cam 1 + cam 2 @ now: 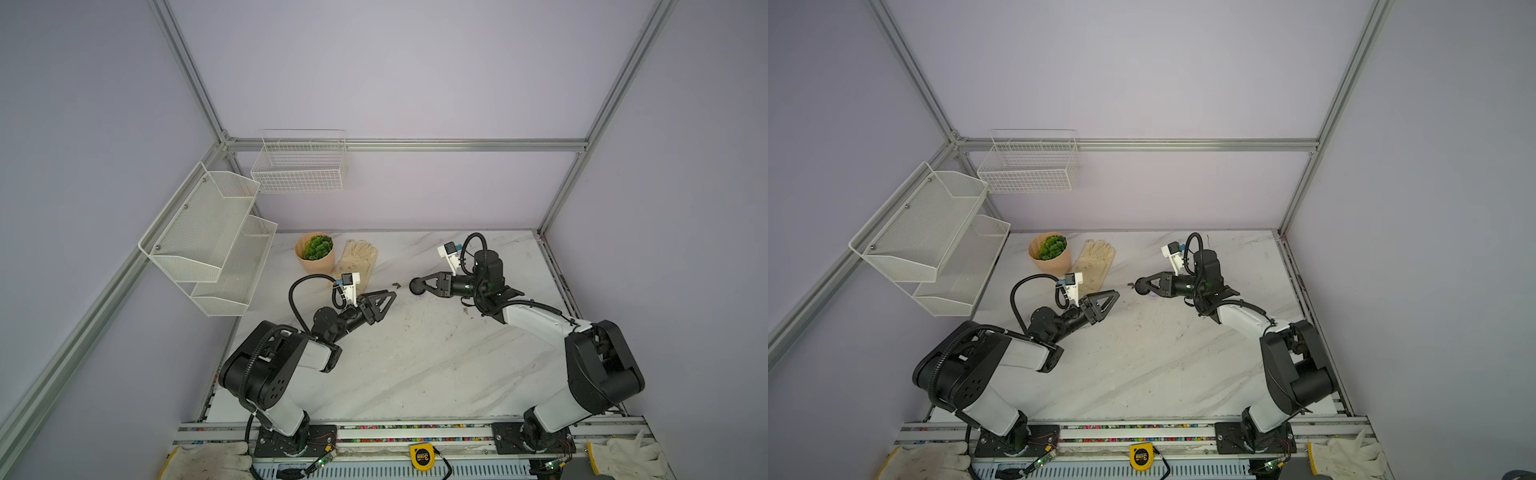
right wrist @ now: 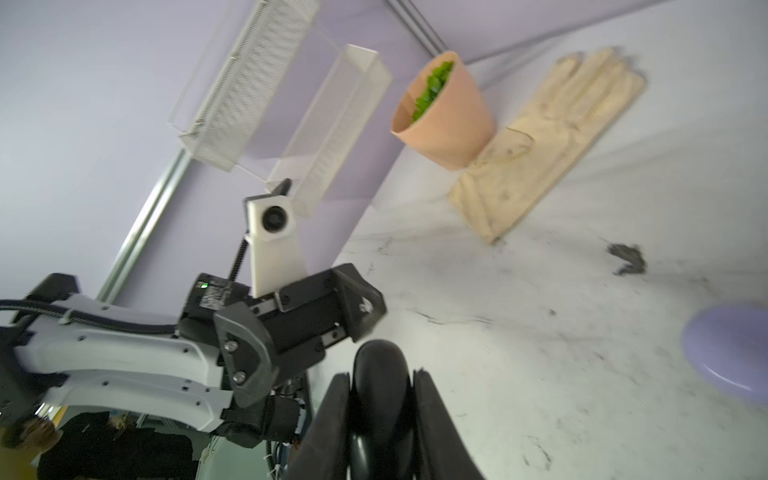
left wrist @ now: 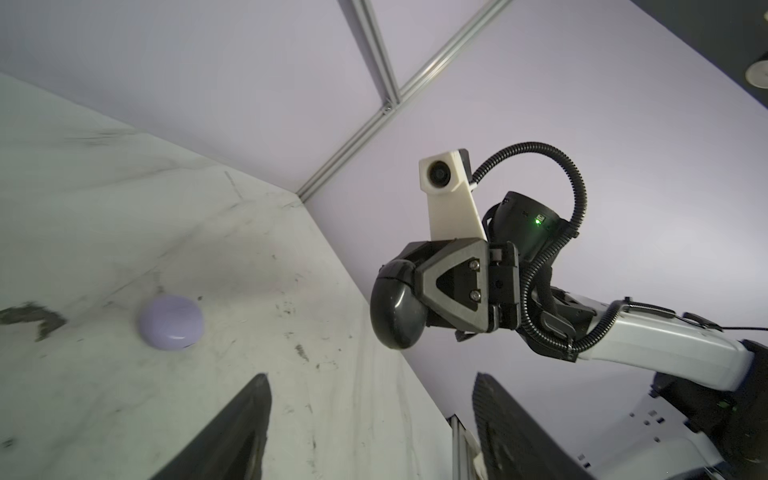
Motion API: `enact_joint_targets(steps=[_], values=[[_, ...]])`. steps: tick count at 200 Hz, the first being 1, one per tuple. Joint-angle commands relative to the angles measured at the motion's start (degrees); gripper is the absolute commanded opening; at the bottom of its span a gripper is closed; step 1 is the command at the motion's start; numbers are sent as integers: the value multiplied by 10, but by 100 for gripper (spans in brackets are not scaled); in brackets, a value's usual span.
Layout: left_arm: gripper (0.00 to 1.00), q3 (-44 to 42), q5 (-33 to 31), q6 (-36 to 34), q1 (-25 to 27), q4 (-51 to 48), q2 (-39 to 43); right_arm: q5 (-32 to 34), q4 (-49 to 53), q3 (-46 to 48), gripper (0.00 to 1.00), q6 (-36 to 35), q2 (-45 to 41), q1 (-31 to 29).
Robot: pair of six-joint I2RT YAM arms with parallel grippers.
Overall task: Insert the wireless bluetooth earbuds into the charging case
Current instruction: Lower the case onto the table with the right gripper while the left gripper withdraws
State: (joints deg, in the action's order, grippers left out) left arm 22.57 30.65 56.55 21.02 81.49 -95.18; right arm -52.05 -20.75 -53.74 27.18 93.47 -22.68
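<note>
**Fig. — Case aloft, no buds in sight.** The right gripper (image 1: 424, 286) pinches the black case (image 3: 397, 316) clear of the table (image 1: 415, 365). In the right wrist view the case sits edge-on between the two pads, one pad on each broad face, and its seam looks shut. The left gripper (image 1: 390, 296) faces it across a short gap, jaws wide and empty. On the marble between the two is a dark mark (image 1: 396, 285). It is most likely a flat blemish in the table top, like the smaller marks around it, not the buds. The lilac case (image 3: 171, 322) rests closed on the table close by the raised black one (no lilac buds show in any view).

Step in hand, as I judge it: getting the black case open so the buds can go in.

- **Grip:** A pinch across both faces clamps the lid down. The case probably wants setting flat, or re-gripping by its lower half alone, before the left gripper works the seam.
- **Opening:** Turn the hinge side away from the left gripper and hold the right arm steady while the lid is pried.
- **Shell:** It looks glossy and rounded — expect it to squirt out of a light pinch.
- **Buds:** They will be tiny against those fingers. Come down straight over one, close slowly, and avoid sweeping the other away.
</note>
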Motion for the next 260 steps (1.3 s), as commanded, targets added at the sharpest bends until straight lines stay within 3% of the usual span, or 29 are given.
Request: enact_joint_targets(steps=[1,35,87,163,260], values=[[76,-1,-35,-27,-8,19,-24,38,104,-20,20,-72,62,1],[76,10,-28,-45,-11,-3,-35,62,157,-41,20,-111,118,5],[76,28,-25,-93,-10,-135,13,59,185,-62,23,-131,163,13],[75,32,-11,-85,-9,-121,3,55,193,-76,25,-144,186,25],[76,22,-18,-65,-9,-73,-6,81,213,-102,49,-151,196,29]])
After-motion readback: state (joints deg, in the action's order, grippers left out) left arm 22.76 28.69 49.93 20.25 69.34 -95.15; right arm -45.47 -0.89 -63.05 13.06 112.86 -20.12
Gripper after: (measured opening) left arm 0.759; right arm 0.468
